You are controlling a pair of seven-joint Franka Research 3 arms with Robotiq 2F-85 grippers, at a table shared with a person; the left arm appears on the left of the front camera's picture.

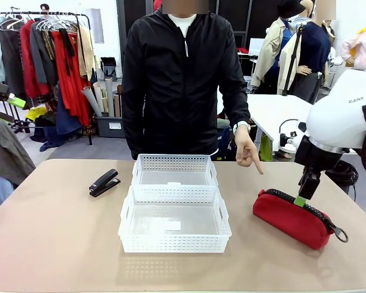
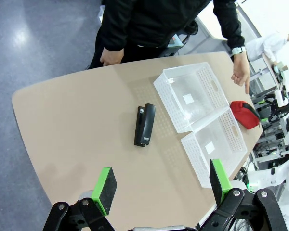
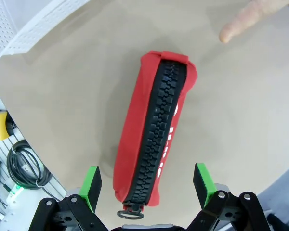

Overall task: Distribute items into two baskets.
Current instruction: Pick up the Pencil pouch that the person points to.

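Right wrist view: the right gripper (image 3: 147, 183) hovers with its jaws spread wide on either side of the red fabric pouch with a black zipper (image 3: 154, 125), gripping nothing. The left gripper (image 2: 161, 185) hangs released high above the tan table (image 2: 77, 120). The near white plastic lattice basket (image 1: 174, 244) sits against the far matching basket (image 1: 174, 163). The black stapler (image 1: 104, 182) lies left of them and the pouch right. Beyond, a person's hand (image 1: 247, 152) points down towards the pouch.
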